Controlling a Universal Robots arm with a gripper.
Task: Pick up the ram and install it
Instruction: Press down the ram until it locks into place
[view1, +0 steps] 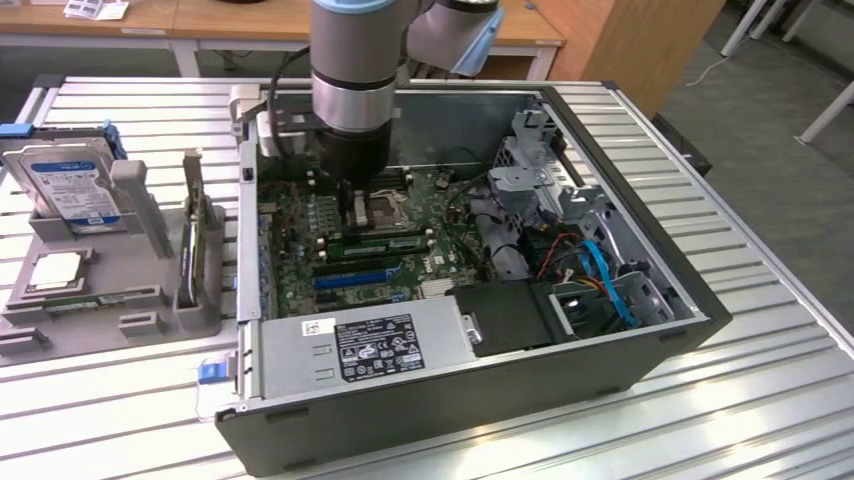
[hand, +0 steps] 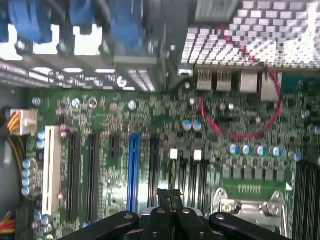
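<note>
Inside the open computer case (view1: 641, 330), the gripper (hand: 170, 196) hovers over the motherboard (hand: 150, 130) with fingers (hand: 163, 200) pressed shut and empty, seemingly because the ram (view1: 380, 241) already sits in its slot.

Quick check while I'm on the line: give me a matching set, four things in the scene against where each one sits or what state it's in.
Things:
1. hand
2. hard drive
3. power supply
4. blue cables

Places or states:
A. upright in the grey holder outside the case, on the exterior view's left
B. shut, low over the motherboard near the processor socket
C. inside the case, toward the exterior view's right
D. inside the case along its near wall, with a black-and-white label

Pairs: 1-B, 2-A, 3-D, 4-C
</note>
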